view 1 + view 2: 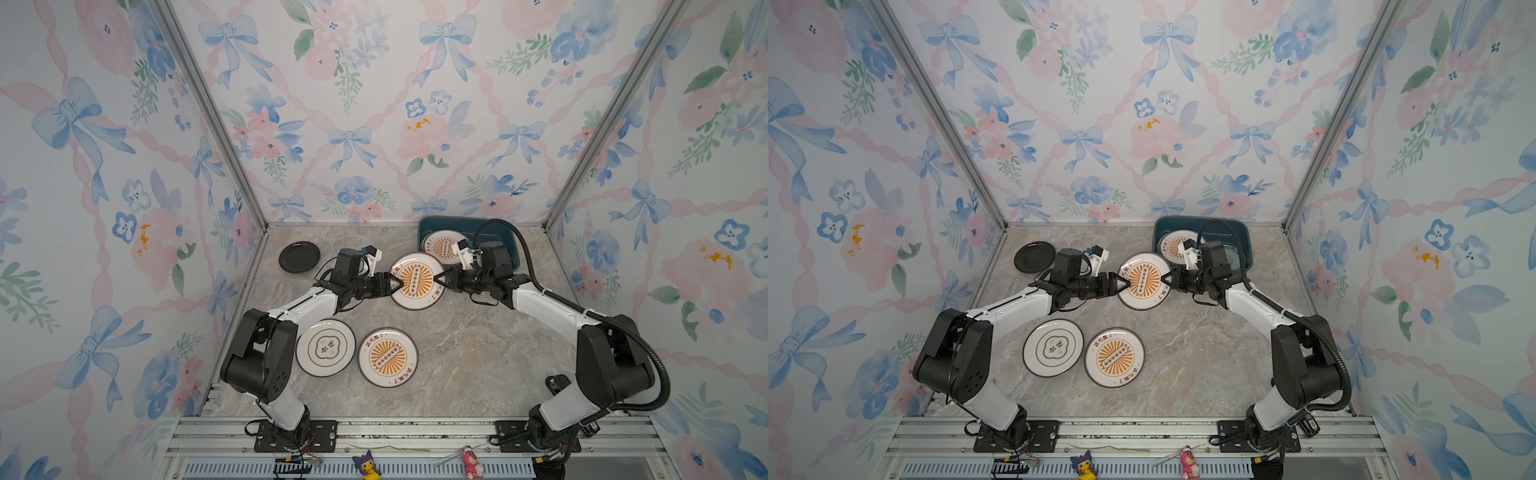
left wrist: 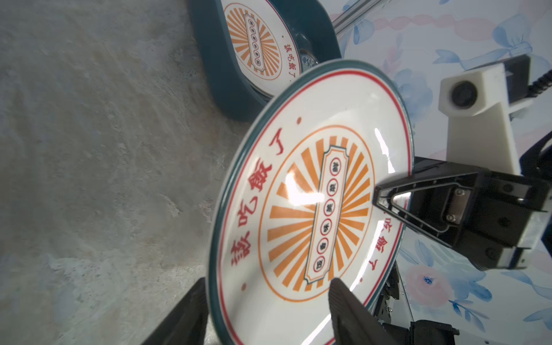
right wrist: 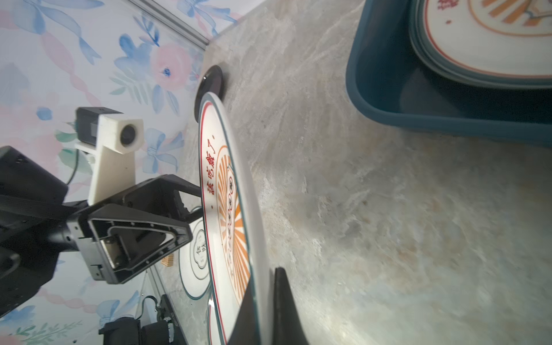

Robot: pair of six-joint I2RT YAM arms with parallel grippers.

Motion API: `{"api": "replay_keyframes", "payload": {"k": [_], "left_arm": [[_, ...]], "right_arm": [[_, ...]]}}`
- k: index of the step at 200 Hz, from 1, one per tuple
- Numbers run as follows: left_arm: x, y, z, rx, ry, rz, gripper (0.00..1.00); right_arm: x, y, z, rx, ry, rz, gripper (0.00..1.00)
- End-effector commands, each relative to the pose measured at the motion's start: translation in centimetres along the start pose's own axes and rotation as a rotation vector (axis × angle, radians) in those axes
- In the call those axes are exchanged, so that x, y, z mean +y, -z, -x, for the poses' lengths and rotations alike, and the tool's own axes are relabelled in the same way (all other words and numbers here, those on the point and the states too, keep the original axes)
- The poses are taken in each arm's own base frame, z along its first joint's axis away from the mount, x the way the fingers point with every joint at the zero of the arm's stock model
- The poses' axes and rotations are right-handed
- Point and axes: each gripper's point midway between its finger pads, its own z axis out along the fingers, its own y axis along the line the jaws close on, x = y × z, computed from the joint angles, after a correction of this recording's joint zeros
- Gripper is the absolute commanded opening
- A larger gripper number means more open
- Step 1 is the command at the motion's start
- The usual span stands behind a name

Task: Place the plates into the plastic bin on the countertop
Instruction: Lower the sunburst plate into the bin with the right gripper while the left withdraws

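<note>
The left gripper [image 1: 398, 286] is standing open around one rim of the sunburst plate [image 1: 415, 282], which is hanging above the countertop [image 1: 478, 353]. The right gripper [image 1: 438, 279] is pinching the opposite rim. With so thin a one-sided hold, the plate risks sagging or slipping out short of the plastic bin [image 1: 457, 222].

Tilted white round ceramic plate with orange sunburst and teal rim [image 2: 298, 185]: red Chinese characters 該吃飯了 along one side of the border. Same phrase on the opposite side, partly covered, 吃飯了 showing. The centre cartouche holds a column of small circled characters, too small to read.

Matching white sunburst plate [image 2: 254, 35] in the dark teal plastic bin [image 2: 236, 89]: 該吃飯了 in red.

Flat sunburst plate [image 1: 387, 357] on the beige marble countertop [image 1: 457, 353]: same red lettering twice, barely legible in both top views.

White round plate with cloud emblem [image 1: 325, 347]: two dark characters, unreadable.
</note>
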Motion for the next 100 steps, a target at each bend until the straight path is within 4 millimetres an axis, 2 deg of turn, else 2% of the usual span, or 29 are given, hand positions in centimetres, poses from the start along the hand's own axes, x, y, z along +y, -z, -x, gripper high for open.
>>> {"api": "replay_keyframes", "payload": {"k": [1, 4, 9, 39, 75, 81, 100], "left_arm": [[-0.7, 1.2, 1.0, -0.03, -0.048, 0.04, 0.93], [-0.6, 1.3, 0.9, -0.031, -0.05, 0.048, 0.97], [-0.5, 1.5, 1.0, -0.034, -0.059, 0.06, 0.98], [0.8, 3.0, 1.2, -0.067, -0.102, 0.175, 0.98], [1.8, 5.3, 1.9, -0.137, -0.131, 0.278, 0.98], [1.9, 5.6, 2.0, -0.144, -0.13, 0.285, 0.98], [2.5, 6.3, 2.2, -0.153, -0.119, 0.308, 0.98]], "right_arm": [[-2.5, 1.8, -1.6, 0.09, 0.027, -0.202, 0.0], [-2.4, 2.0, -1.3, 0.087, 0.032, -0.21, 0.0], [-2.3, 2.3, -0.8, 0.08, 0.035, -0.222, 0.0], [-2.7, 4.5, 2.8, 0.019, 0.03, -0.295, 0.0], [-4.4, 7.4, 8.5, -0.101, -0.038, -0.317, 0.0], [-5.6, 7.2, 9.3, -0.104, -0.067, -0.324, 0.0], [-7.4, 8.0, 12.0, -0.161, -0.132, -0.311, 0.0]]}}
